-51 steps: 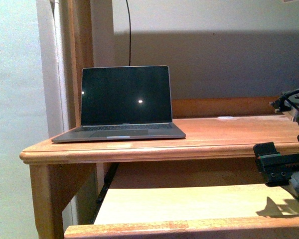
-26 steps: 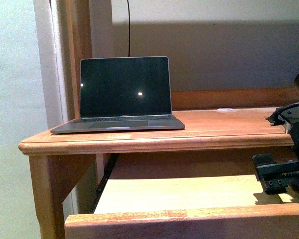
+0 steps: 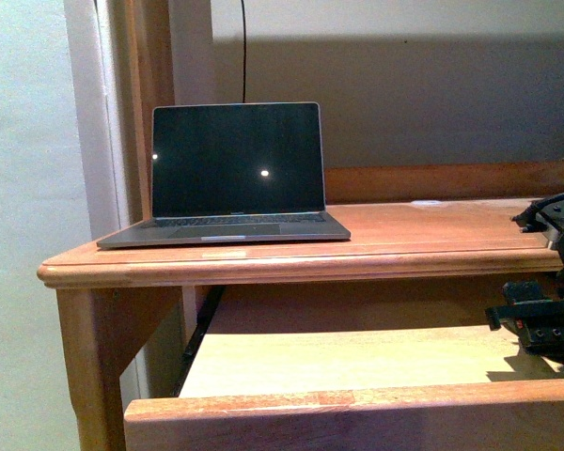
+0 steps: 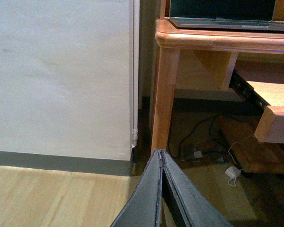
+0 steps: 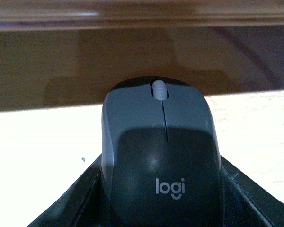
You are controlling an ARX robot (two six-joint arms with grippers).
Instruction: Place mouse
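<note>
1. Front view.
   - The right arm [image 3: 562, 244] enters at the right border, level with the front edge of the desk [image 3: 432, 240].
   - The right gripper [image 3: 524, 324] hangs below the desk top and just above the desk's pull-out shelf [image 3: 357, 362].
   - Its finger spacing cannot be read from this side, and the mouse is hidden behind the black hardware.
   - An open laptop [image 3: 235, 178] with a dark screen stands on the left part of the desk.
   - A black cable [image 3: 243, 47] runs up the wall behind it.
   - The left arm is out of frame.
2. Left wrist view.
   - The left gripper [image 4: 162, 182] is low, outside the desk and facing the desk leg [image 4: 163, 94].
   - Its two dark fingers [image 4: 144, 203] are pressed together with nothing between them.
   - Beyond them lie the pale wall [image 4: 61, 71] and the wooden floor [image 4: 47, 194].
   - Loose cables [image 4: 203, 132] and a white adapter [image 4: 233, 171] lie under the desk.
   - The laptop's front edge [image 4: 227, 21] shows on the desk top, and the pull-out shelf [image 4: 277, 123] projects beneath it.
3. Right wrist view.
   - The mouse [image 5: 161, 142], dark grey and marked "logi", sits lengthwise between the right gripper's [image 5: 161, 203] black fingers [image 5: 73, 203].
   - One finger bears against each flank of the rear half, so the mouse is pinched.
   - The scroll wheel [image 5: 159, 90] and buttons project past the fingertips towards the shadowed recess under the desk top.
   - The pale shelf surface [image 5: 38, 142] lies directly beneath.
   - Whether the mouse touches the shelf cannot be told.
</note>
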